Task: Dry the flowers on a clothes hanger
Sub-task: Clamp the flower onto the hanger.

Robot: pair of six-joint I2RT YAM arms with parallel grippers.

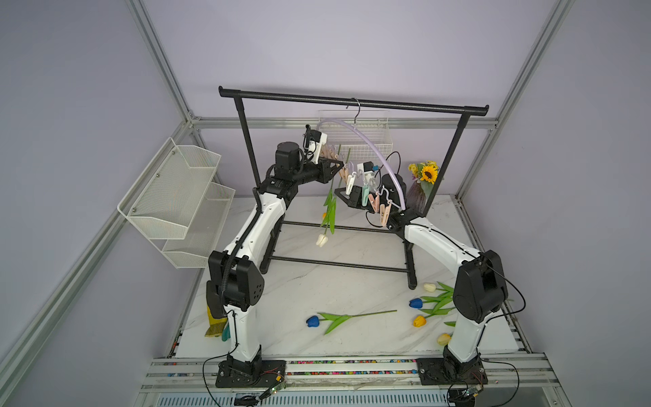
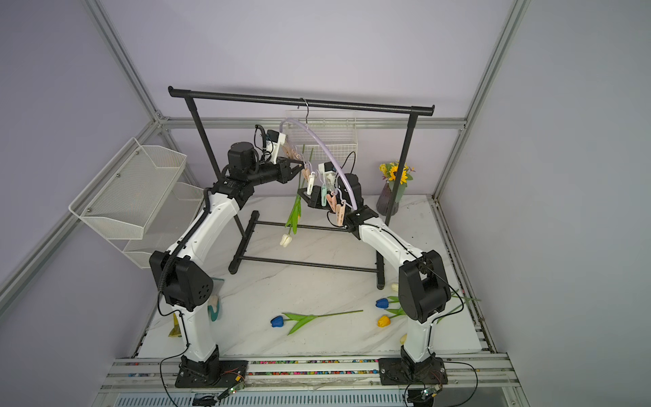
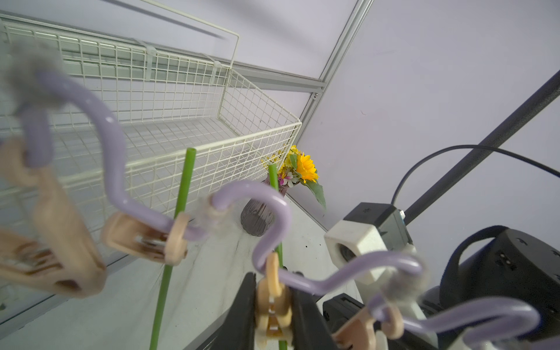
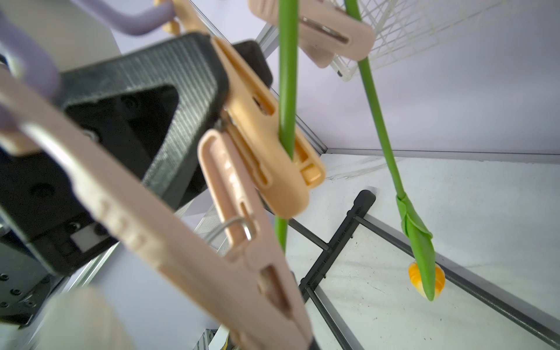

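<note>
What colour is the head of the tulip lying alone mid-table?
Blue; the tulip head shows best in a top view.

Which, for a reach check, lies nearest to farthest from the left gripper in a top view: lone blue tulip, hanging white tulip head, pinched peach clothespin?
From the left gripper:
1. peach clothespin, between its jaws.
2. white tulip head, hanging below it.
3. lone blue tulip, lying on the table toward the front.

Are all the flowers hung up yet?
Not yet. One yellow-orange tulip already hangs from the pale lilac arched hanger. The left gripper is easing its squeeze on a peach clothespin around a second tulip's green stem. Five more tulips lie on the white marble table.
</note>
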